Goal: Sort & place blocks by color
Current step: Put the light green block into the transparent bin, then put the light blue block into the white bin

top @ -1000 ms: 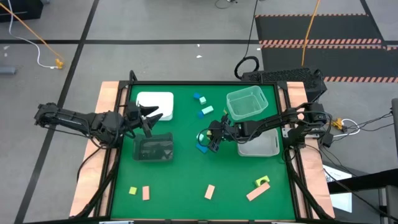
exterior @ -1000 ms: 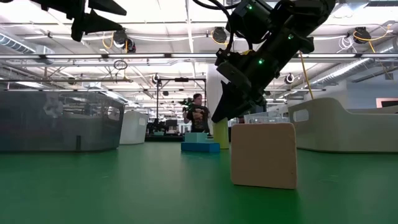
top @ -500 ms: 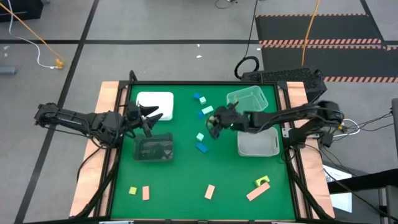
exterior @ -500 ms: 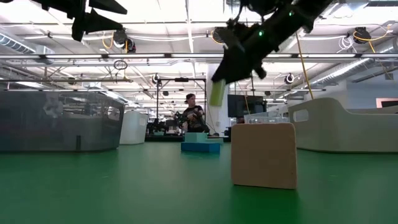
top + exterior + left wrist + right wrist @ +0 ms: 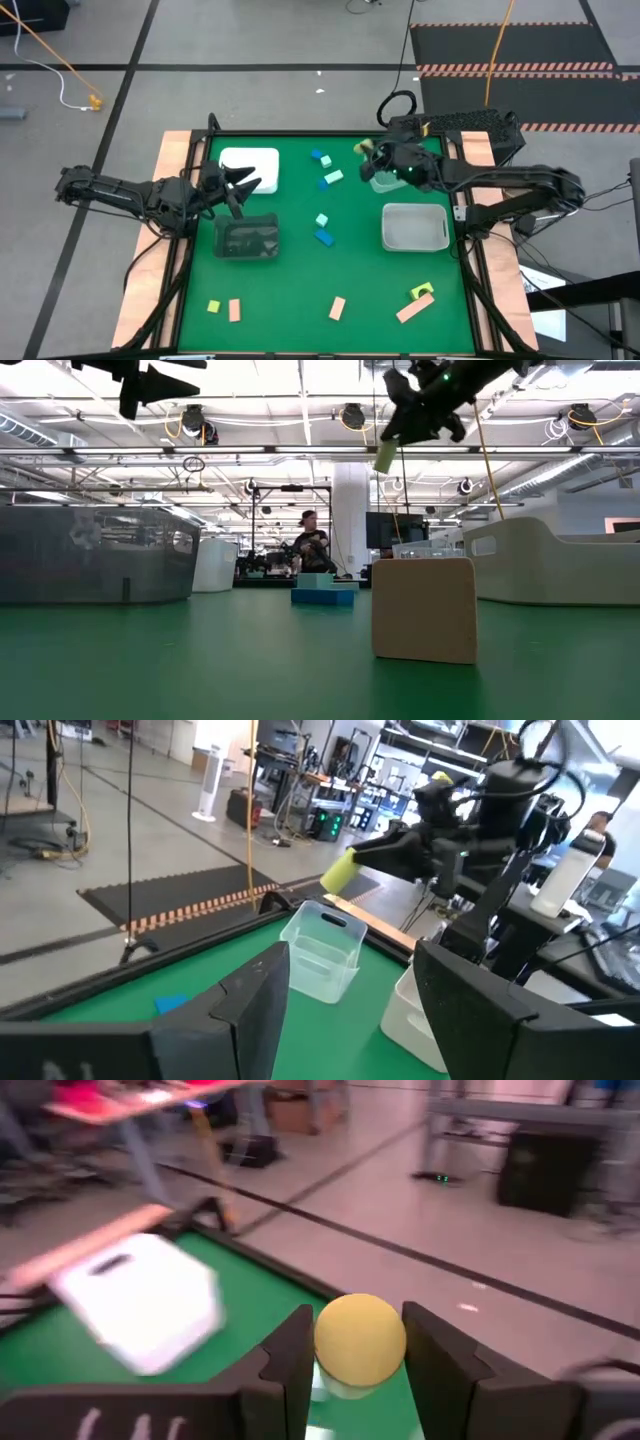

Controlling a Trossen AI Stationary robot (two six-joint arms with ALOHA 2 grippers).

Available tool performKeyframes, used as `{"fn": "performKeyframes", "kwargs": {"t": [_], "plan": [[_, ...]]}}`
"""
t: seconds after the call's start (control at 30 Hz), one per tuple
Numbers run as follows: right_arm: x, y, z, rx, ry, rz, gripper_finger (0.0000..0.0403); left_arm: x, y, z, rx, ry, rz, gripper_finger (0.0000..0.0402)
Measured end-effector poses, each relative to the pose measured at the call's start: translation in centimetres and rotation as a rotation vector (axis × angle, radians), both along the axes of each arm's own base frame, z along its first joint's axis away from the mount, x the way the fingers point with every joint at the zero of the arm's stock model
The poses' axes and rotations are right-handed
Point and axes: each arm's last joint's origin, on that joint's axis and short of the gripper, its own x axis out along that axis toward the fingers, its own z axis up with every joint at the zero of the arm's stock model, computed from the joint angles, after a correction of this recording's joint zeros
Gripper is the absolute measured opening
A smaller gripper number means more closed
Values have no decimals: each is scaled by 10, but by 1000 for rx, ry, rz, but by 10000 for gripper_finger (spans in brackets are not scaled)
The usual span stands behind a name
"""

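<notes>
High view: the right gripper (image 5: pixel 364 150) hangs over the clear tray (image 5: pixel 385 180) at the far right of the green surface (image 5: pixel 290 270), its fingers clamped on a yellow-green block (image 5: pixel 362 148). The left gripper (image 5: pixel 246 184) waits between the white tray (image 5: pixel 250 163) and the grey tray (image 5: pixel 247 240), fingers apart and empty. Blue and teal blocks (image 5: pixel 322 228) lie mid-surface; tan ones (image 5: pixel 336 308) near the front.
</notes>
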Motion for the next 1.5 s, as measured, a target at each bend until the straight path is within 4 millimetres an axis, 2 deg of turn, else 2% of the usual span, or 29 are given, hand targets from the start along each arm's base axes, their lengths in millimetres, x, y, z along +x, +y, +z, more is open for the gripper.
{"fn": "performKeyframes", "kwargs": {"t": [0.3, 0.53, 0.7, 1.17, 1.27, 1.5], "plan": [[-28, -28, -24, 141, 204, -234, 115, 5, -1, -4, -102, -27, 6, 216], [-39, -33, -33, 194, 306, -281, 116, 27, -5, -22, -111, 77, -2, 216], [-40, -32, -34, 200, 333, -278, 135, 34, -5, -29, -132, 102, 3, 216], [-41, -31, -36, 223, 338, -265, 230, 34, -5, -27, -132, 88, 3, 216], [-39, -32, -34, 235, 292, -266, 248, 34, -5, -26, -133, 78, 2, 216], [-17, -29, -28, 323, 125, 2, 253, 34, -5, -26, -129, 73, 1, 216]]}}
